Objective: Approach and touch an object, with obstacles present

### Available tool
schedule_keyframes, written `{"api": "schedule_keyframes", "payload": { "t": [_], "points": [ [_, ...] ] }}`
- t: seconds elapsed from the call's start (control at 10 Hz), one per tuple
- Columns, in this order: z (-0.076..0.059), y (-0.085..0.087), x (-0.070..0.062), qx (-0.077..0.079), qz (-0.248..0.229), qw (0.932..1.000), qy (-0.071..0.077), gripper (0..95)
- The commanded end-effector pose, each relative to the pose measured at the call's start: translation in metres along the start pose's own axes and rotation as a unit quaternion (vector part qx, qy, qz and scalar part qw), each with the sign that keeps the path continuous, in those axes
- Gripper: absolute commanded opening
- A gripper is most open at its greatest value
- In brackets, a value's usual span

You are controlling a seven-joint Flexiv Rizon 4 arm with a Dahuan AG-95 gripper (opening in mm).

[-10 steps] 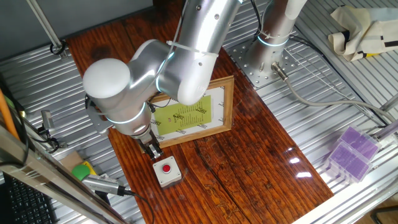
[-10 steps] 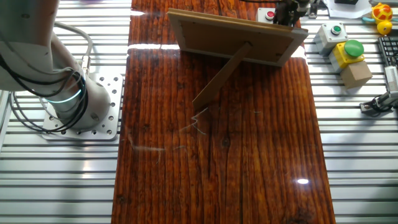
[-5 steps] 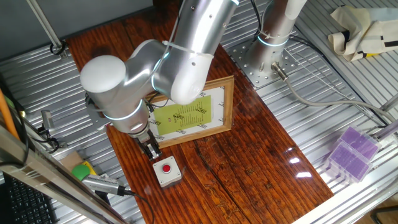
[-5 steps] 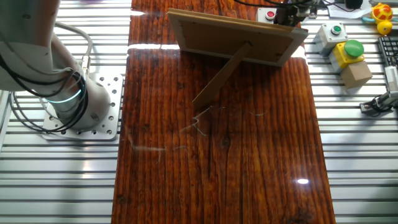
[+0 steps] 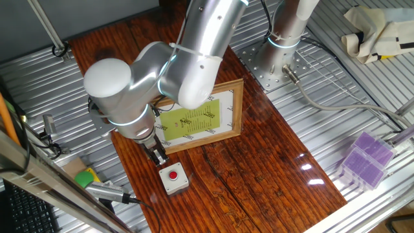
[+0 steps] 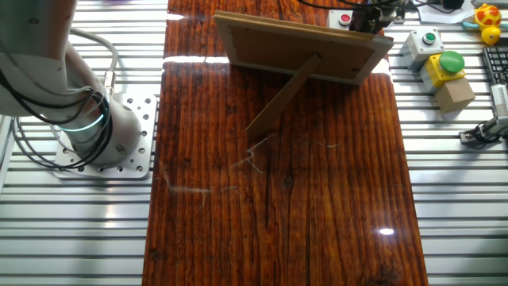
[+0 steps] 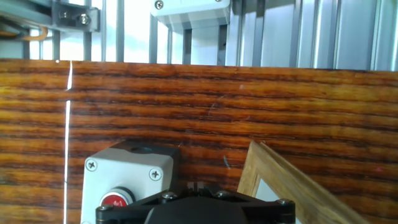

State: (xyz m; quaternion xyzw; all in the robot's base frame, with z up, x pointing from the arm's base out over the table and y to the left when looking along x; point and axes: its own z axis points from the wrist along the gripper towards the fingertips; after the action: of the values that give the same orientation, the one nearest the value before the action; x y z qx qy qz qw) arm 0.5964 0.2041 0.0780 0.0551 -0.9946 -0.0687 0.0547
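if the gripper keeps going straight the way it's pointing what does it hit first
Most likely the grey button box. The gripper points down at the table, its tips at the box's near edge, just beside the picture frame. Depth is unclear, so it may graze the box's rim or the wood beside it.

— What do we see of the button box [image 5: 173,178]?
— A small square light-grey box with a round red button on top, flat on the dark wooden board.
— And the picture frame [image 5: 223,116]?
— Light wood, white mat, yellow-green sheet — propped on its rear strut, just beside the box, apart from it.
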Motion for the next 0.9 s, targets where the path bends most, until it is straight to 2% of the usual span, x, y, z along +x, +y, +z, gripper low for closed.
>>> {"api": "schedule_keyframes", "payload": {
  "t": [0.1, 0.5, 0.9],
  "points": [
    [0.001, 0.001, -0.002, 0.0, -0.018, 0.9998, 0.004, 0.0],
    [0.001, 0.001, -0.002, 0.0, -0.015, 0.9999, 0.004, 0.0],
    [0.007, 0.014, -0.005, -0.001, -0.001, 1.0, 0.003, 0.0]
  ]
}}
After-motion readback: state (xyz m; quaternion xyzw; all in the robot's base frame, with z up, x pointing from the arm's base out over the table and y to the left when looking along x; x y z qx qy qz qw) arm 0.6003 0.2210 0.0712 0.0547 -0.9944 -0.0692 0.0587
